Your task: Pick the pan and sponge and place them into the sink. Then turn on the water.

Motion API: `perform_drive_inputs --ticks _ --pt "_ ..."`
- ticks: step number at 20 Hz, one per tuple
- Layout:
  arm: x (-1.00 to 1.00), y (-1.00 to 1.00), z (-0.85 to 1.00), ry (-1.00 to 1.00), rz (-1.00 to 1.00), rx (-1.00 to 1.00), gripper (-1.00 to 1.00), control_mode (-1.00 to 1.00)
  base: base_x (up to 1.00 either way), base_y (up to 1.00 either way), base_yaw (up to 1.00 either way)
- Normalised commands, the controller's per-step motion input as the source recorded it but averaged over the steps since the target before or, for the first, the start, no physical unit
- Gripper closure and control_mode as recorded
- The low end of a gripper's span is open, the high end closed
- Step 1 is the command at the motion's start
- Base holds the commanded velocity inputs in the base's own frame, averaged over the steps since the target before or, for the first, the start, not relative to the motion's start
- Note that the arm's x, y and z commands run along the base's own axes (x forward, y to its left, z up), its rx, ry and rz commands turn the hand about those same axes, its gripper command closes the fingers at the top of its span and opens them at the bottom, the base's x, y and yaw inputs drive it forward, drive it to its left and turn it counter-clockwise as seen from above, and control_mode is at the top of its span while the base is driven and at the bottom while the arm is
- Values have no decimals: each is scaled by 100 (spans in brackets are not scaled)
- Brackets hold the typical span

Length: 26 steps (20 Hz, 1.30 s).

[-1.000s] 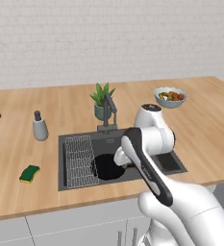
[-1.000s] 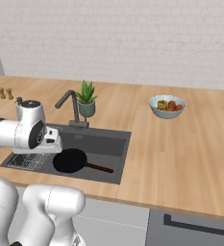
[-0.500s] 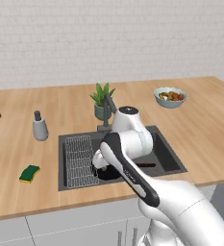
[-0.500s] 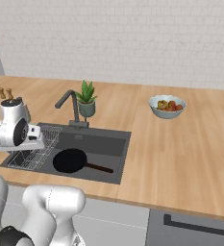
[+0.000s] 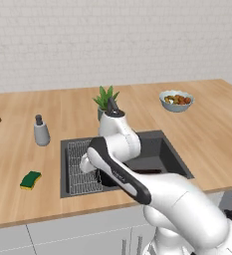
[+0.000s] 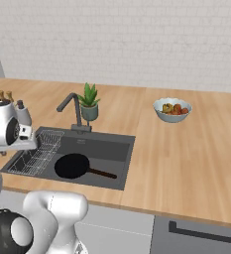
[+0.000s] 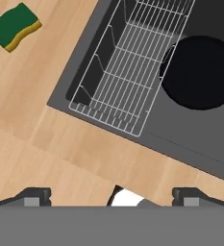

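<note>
The pan (image 6: 72, 165) lies flat on the floor of the sink (image 6: 104, 149), at centre-left of the right base view, with its handle (image 6: 103, 173) pointing toward the lower right of that frame. The wire rack (image 5: 81, 167) occupies the left part of the basin, just beside the pan. The sponge (image 5: 31, 180) rests on the table (image 5: 18, 149) at the lower left of the left base view, apart from the sink rim; in the hand view it appears at the upper left, green side up. The claw (image 7: 111, 194) hangs over the table edge in front of the sink, its two tips spread wide apart and holding nothing. The faucet (image 6: 71, 109) stands behind the basin, beside the plant (image 6: 89, 101). A soap bottle (image 5: 41, 131) stands left of the sink, and a bowl (image 5: 176, 100) sits at the upper right.
</note>
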Motion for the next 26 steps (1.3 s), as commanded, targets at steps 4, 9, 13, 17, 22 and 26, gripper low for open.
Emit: perform_drive_inputs --ticks 4,9,13,17,22,26 --pt "26 29 0 0 0 0 -100 -100 0 0 0" --pt "35 27 0 0 0 0 -100 -100 0 0 0" --pt "34 16 0 0 0 0 -100 -100 0 0 0" --pt "40 16 0 0 0 0 -100 -100 0 0 0" --pt "40 23 0 0 0 0 -100 -100 0 0 0" --pt "30 31 0 0 0 0 -100 -100 0 0 0"
